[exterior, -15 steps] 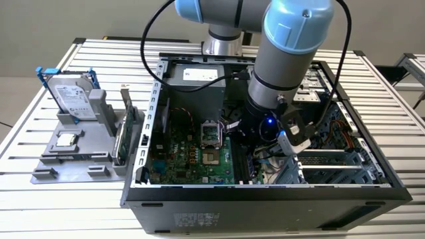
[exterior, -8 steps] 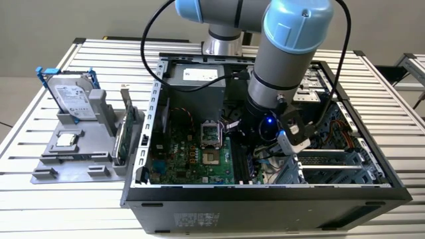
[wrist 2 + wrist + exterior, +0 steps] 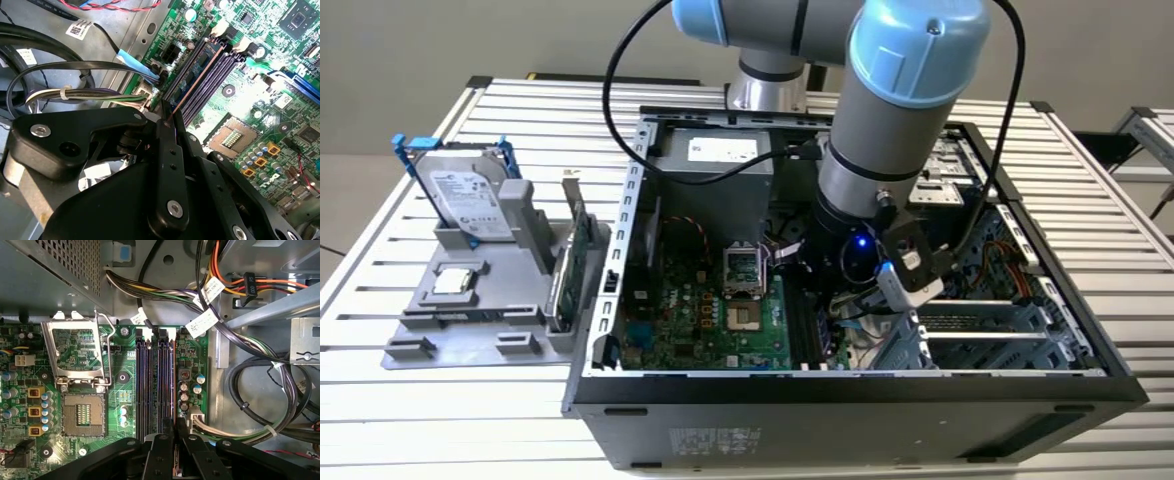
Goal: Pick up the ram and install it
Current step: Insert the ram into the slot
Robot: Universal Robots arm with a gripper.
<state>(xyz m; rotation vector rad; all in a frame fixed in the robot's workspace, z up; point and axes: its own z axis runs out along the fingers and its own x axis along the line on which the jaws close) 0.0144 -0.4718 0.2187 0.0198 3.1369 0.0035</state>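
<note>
While it hangs over the motherboard slots (image 3: 155,385), the gripper (image 3: 167,122) pinches the ram (image 3: 197,75) edge-on.

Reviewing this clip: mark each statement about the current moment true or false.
1. The arm reaches into the open computer case. True.
2. The ram lies on the grey holder. False: it sits edge-on between the shut jaws, at the memory slots.
3. The hard drive stands in the grey holder outside the case. True.
4. The processor socket has its cover closed. False: the cover is flipped open.
</note>
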